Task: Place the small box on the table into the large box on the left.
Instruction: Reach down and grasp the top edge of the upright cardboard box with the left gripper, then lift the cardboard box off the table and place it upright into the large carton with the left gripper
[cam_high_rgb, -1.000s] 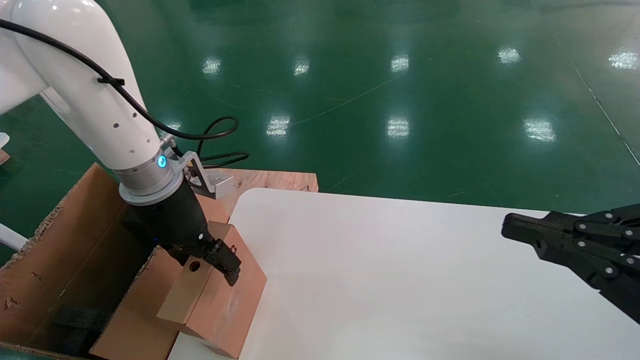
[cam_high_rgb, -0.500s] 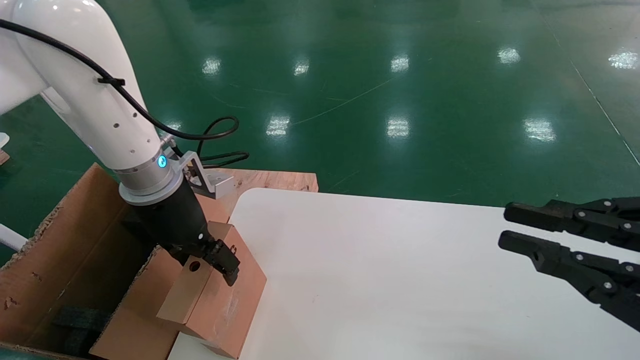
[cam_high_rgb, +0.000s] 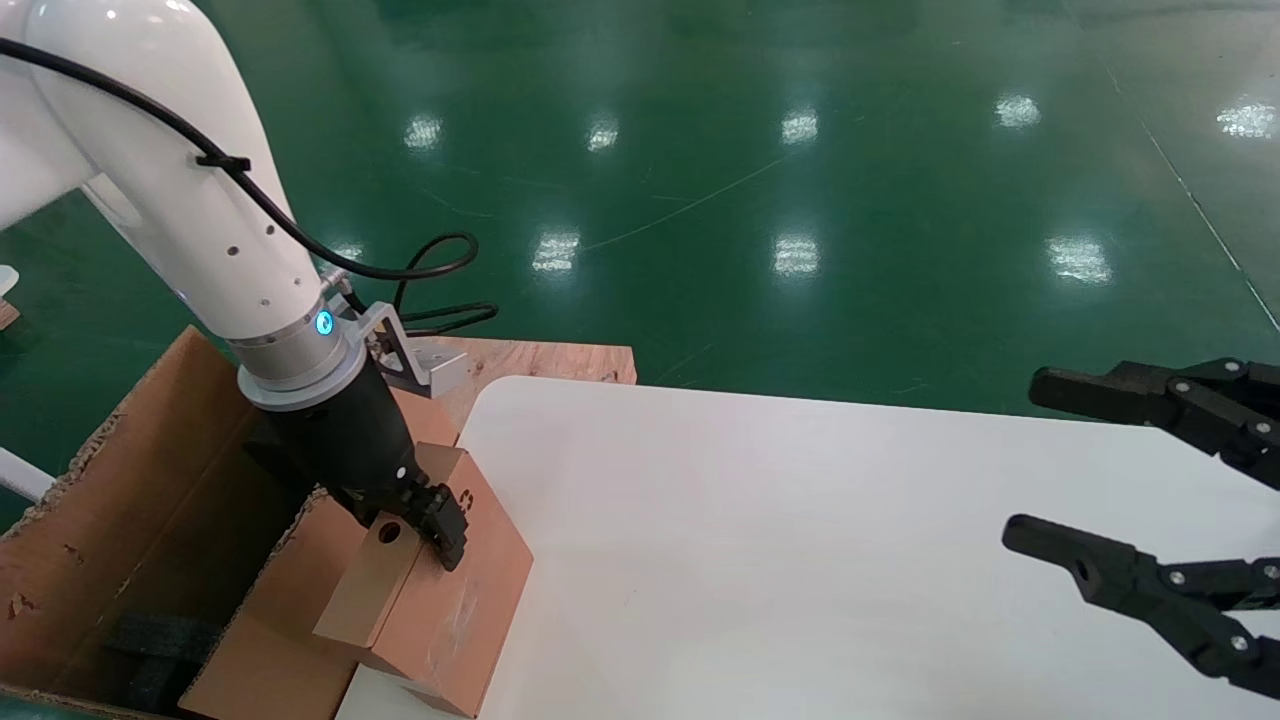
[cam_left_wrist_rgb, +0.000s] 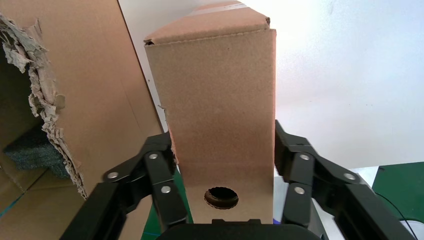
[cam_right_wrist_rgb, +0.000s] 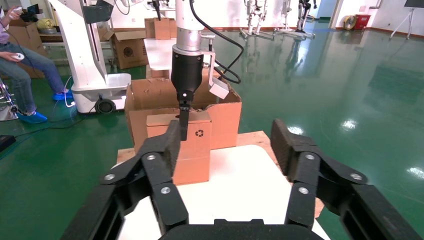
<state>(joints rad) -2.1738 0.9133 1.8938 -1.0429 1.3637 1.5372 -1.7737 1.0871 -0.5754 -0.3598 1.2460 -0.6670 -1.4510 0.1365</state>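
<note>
The small box (cam_high_rgb: 430, 600) is a plain brown carton with a round hole near its top, standing on the left edge of the white table (cam_high_rgb: 800, 560). It leans against a flap of the large box (cam_high_rgb: 110, 500), whose edges are torn and which has black foam (cam_high_rgb: 150, 640) inside. My left gripper (cam_high_rgb: 412, 522) comes down from above and is shut on the small box's top end. In the left wrist view its fingers (cam_left_wrist_rgb: 165, 150) press both sides of the small box (cam_left_wrist_rgb: 220, 100). My right gripper (cam_high_rgb: 1020, 462) hovers open over the table's right side, holding nothing.
A bare wooden board (cam_high_rgb: 545, 360) lies behind the table's rounded corner, with green floor (cam_high_rgb: 800, 180) beyond. The right wrist view shows a white robot base (cam_right_wrist_rgb: 92, 60), a seated person (cam_right_wrist_rgb: 20, 60) and further cartons (cam_right_wrist_rgb: 127, 47) behind the large box (cam_right_wrist_rgb: 150, 97).
My right gripper has gone from shut to wide open. The left gripper's visible finger has drawn in against the small box. The box has not moved.
</note>
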